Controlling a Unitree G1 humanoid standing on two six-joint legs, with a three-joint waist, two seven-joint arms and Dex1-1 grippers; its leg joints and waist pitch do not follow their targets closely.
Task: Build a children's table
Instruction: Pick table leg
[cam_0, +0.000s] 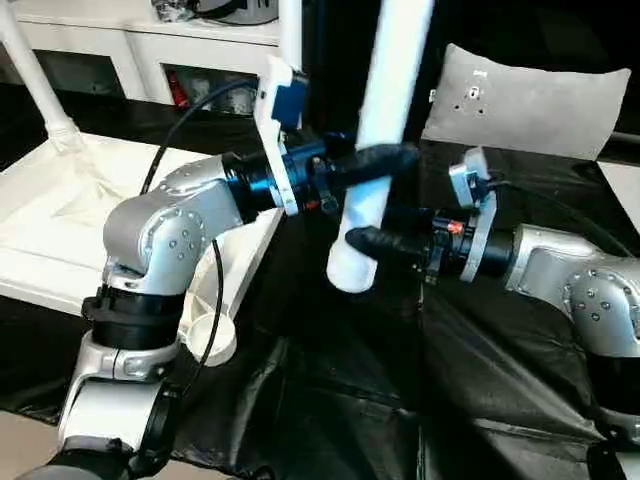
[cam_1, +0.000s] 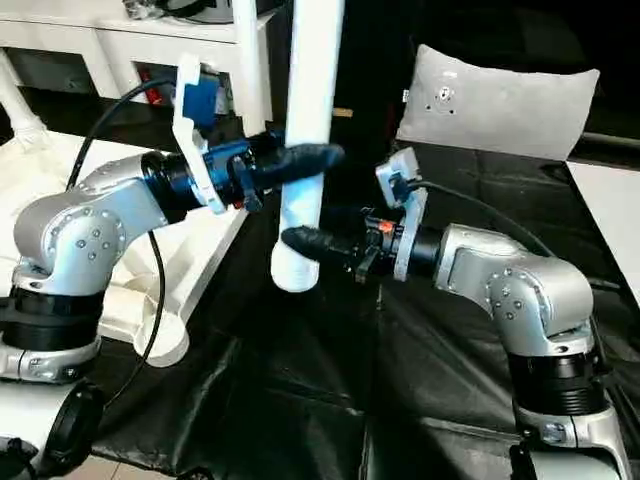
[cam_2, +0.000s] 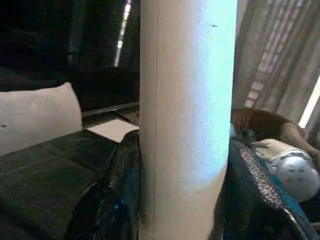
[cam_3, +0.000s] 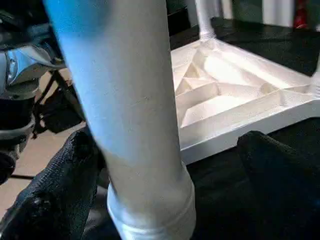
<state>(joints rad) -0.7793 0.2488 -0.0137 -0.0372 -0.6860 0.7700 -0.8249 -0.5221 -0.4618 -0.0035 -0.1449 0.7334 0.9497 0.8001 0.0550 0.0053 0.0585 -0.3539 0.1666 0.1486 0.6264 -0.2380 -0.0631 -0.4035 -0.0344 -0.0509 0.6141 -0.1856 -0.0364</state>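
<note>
Beside the tabletop (cam_0: 60, 230), which lies ribbed side up on the black cloth (cam_0: 330, 400), a white tube leg (cam_0: 375, 140) hangs nearly upright in the air. The left gripper (cam_0: 375, 160) is clamped around it partway up. Lower down, the right gripper (cam_0: 365, 242) has its fingers (cam_3: 55, 195) spread wide on either side of the leg's bottom end. Another leg (cam_0: 35, 75) stands in the tabletop's far corner socket.

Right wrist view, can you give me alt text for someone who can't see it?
A white tube table leg stands upright between the right tool's two black fingers, which are spread wide with a gap on one side. Behind it, the white tabletop lies upside down on black cloth, ribbed underside up, with another leg standing in a far corner.
</note>
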